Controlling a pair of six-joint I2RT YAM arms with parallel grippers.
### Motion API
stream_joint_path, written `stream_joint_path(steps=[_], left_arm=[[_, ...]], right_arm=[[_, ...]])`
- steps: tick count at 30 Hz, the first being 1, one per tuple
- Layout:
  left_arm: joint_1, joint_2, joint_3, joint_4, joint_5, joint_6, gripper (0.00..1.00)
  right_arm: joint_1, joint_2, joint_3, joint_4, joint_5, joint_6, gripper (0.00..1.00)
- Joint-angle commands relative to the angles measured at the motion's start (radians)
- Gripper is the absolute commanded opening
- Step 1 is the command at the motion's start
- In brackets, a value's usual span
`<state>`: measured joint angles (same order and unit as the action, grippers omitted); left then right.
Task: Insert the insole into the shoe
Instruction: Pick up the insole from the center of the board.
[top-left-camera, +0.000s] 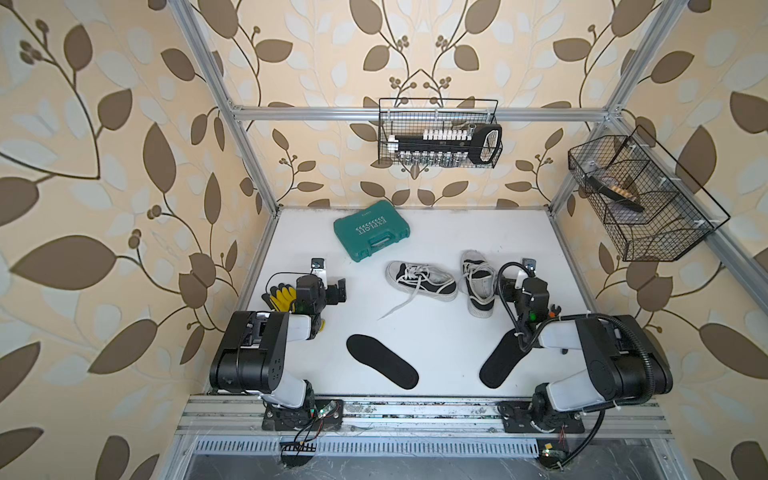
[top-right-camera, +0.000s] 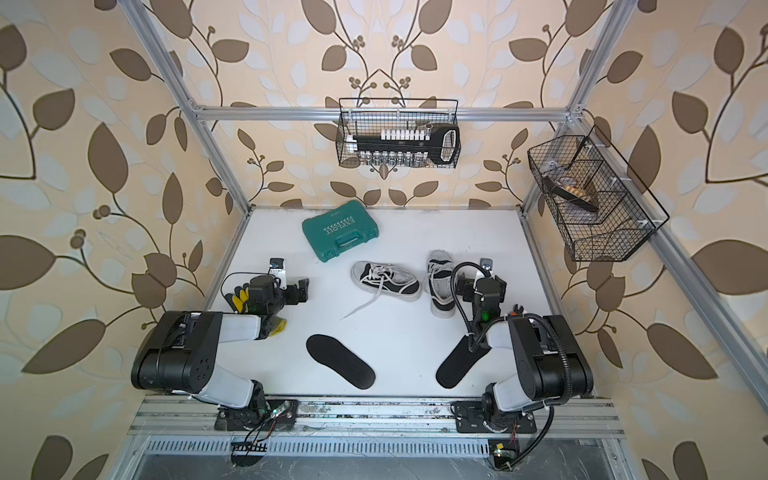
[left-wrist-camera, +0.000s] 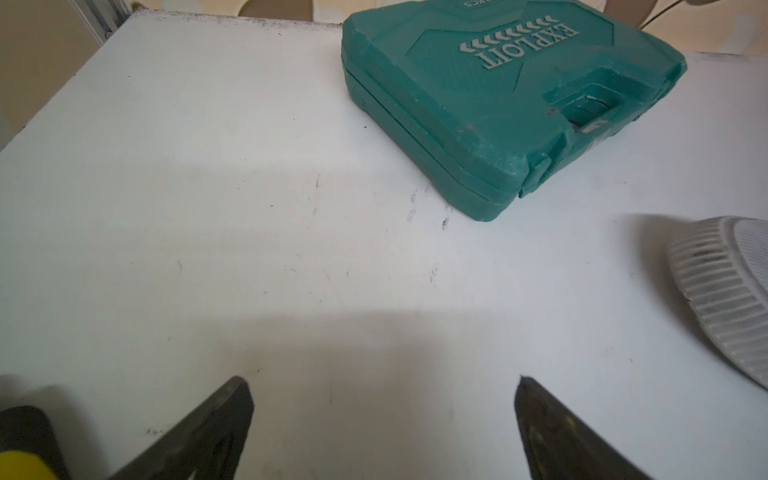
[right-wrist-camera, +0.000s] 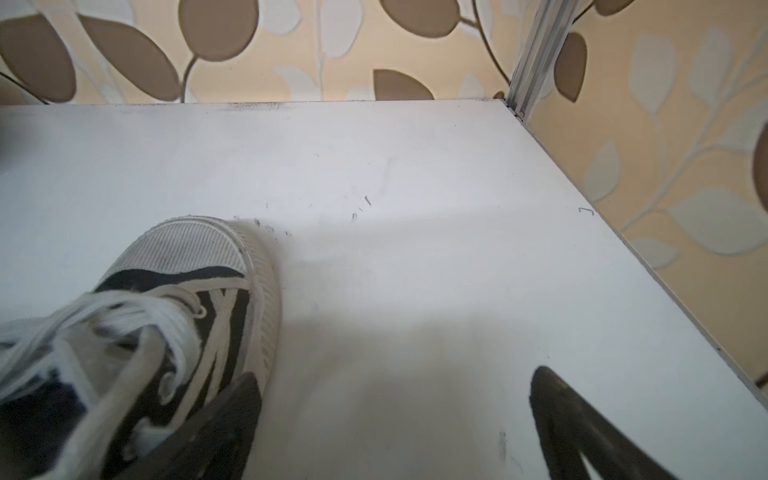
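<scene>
reading the white table as a clock face in a top view, back wall at twelve: the insole lies flat and black at six, out in the open, touching nothing. a second insole sits at five, its far end tucked under the right arm. dead centre there's the shoe, toe toward nine, a lace trailing toward seven. the second shoe stands just beside it at three, toe toward twelve. left gripper hangs at nine, jaws spread wide over bare table, nothing between them. right gripper is at three, jaws just as wide and empty, one finger right beside the second shoe, touching or not, can't tell. green tool case at eleven, yellow gloves at nine by the left arm.
</scene>
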<state>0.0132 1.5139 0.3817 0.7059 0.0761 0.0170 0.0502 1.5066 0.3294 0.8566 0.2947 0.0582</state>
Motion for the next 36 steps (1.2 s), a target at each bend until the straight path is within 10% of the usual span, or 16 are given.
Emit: stream_joint_path(steps=[1,20,24,29,36], left_arm=[[0.002,-0.016,0.017,0.011,0.019,0.000,0.99],[0.000,-0.026,0.022,0.004,-0.012,-0.006,0.99],[-0.007,-0.141,0.169,-0.335,-0.112,-0.052,0.99],[-0.040,-0.246,0.251,-0.524,-0.197,-0.143,0.99],[-0.130,-0.361,0.395,-0.926,-0.217,-0.282,0.99]], right_arm=[[-0.002,-0.005,0.020,-0.001,-0.006,0.002,0.99],[-0.002,-0.010,0.015,0.005,-0.007,0.003,0.99],[0.025,-0.134,-0.001,-0.049,0.092,-0.002,0.99],[0.042,-0.404,0.134,-0.562,0.230,0.106,0.99],[0.094,-0.649,0.173,-0.756,0.028,0.098,0.99]])
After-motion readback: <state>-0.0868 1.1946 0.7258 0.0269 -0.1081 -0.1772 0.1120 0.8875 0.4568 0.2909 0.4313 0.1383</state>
